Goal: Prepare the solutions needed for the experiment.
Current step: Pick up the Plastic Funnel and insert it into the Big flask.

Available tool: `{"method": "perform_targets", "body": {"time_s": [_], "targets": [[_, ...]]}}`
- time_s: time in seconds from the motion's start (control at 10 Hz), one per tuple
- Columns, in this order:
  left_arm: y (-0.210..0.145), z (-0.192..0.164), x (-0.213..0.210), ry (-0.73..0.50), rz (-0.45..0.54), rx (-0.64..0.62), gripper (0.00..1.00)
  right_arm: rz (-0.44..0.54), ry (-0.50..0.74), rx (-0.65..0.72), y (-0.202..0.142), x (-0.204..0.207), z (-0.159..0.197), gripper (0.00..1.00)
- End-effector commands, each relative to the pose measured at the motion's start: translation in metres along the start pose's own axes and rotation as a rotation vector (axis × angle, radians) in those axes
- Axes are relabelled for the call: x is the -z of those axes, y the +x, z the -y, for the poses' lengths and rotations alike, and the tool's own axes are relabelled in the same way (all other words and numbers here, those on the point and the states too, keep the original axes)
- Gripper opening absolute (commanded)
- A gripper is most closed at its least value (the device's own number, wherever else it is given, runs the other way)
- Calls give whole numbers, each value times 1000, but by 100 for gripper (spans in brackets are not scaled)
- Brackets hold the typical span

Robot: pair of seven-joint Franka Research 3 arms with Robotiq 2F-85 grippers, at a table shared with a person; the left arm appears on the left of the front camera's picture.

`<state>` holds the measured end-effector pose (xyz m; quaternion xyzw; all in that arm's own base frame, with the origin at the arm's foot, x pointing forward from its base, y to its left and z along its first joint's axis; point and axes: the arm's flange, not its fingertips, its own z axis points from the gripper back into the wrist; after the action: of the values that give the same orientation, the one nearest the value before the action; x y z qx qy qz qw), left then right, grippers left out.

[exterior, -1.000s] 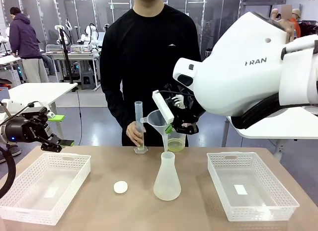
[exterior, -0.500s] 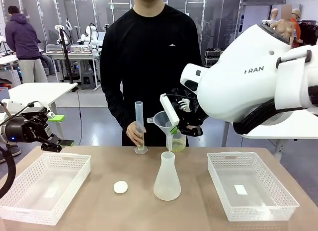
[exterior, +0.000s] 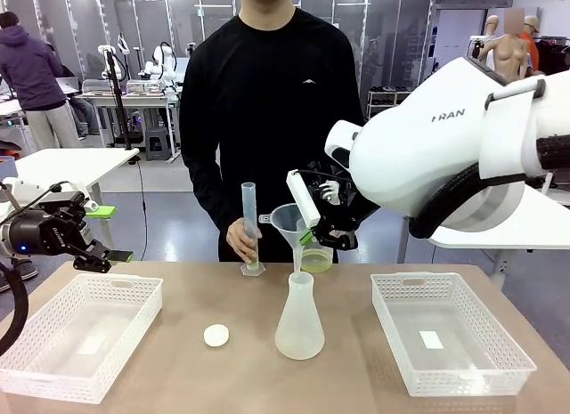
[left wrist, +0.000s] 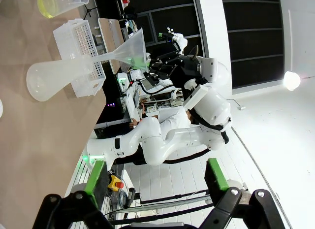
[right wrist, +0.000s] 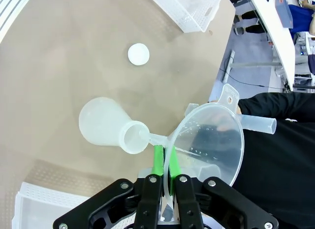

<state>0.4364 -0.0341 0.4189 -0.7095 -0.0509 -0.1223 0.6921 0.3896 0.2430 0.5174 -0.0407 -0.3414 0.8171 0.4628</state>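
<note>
My right gripper [exterior: 308,232] is shut on the rim of a clear funnel [exterior: 287,222], held tilted, its stem tip at the mouth of the translucent conical flask [exterior: 299,318] at mid-table. In the right wrist view the green fingers [right wrist: 158,160] pinch the funnel [right wrist: 211,140] rim and the stem meets the flask [right wrist: 106,125] mouth. The solutions [exterior: 316,262] are a shallow yellow-green layer in a beaker behind the flask. A person's hand steadies a graduated cylinder [exterior: 249,220]. My left gripper [exterior: 100,237] hangs open and holds nothing above the left basket [exterior: 53,365].
A white round cap [exterior: 215,335] lies left of the flask. A second white basket [exterior: 512,361] sits on the right. The person stands at the far edge. The left wrist view shows the flask [left wrist: 51,77], funnel [left wrist: 129,50] and beaker [left wrist: 51,1] far off.
The right arm's bulk swung back to the right, and the funnel settled slightly lower, its stem closer to the flask's mouth. The left arm and the person's hand stayed put.
</note>
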Motion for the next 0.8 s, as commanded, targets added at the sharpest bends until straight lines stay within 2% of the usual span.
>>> {"method": "perform_targets", "body": {"time_s": [0.0,0.7], "targets": [[1,3,0,-2,-2,-3,100,32,-13,-8,-9,11,-4,4],[1,3,0,-2,-2,-3,100,39,-7,45,-27,37,-26,4]]}}
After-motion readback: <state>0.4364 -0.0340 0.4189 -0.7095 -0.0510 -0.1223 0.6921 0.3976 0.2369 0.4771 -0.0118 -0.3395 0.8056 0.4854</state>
